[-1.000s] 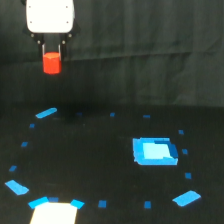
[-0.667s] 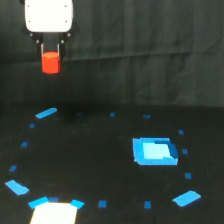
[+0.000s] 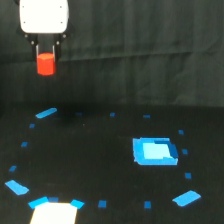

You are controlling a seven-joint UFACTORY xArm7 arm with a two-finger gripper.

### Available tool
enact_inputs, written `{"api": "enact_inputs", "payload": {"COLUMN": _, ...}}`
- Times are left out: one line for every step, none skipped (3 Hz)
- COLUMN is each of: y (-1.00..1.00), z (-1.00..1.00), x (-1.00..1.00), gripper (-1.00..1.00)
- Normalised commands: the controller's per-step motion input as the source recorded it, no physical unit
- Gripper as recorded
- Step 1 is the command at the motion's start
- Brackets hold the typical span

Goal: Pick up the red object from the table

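One red object (image 3: 46, 64), small and red-orange, blocky, grasped between dark jaws of one white gripper (image 3: 46, 56) at upper left, above one black tabletop (image 3: 100, 165).

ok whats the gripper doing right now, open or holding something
Gripper: shut on the red object, fingers either side of it, held up in the air well clear of the table.

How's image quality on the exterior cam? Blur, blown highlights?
Exterior view: soft overall. The white gripper body and the white patch at the bottom edge are blown out. The small red-orange block between the dark fingers is saturated, its edges fuzzy. The black table holds little detail.
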Motion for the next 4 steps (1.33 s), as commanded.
{"api": "enact_inputs", "payload": {"y": -0.16, "z": 0.00, "x": -0.19, "gripper": -1.00}}
{"api": "enact_inputs", "payload": {"y": 0.06, "z": 0.14, "x": -0.01, "gripper": -0.98}}
{"api": "enact_inputs", "payload": {"y": -0.01, "z": -0.03, "x": -0.08, "gripper": -0.99}}
{"api": "enact_inputs", "payload": {"y": -0.18, "z": 0.08, "x": 0.07, "gripper": -0.94}}
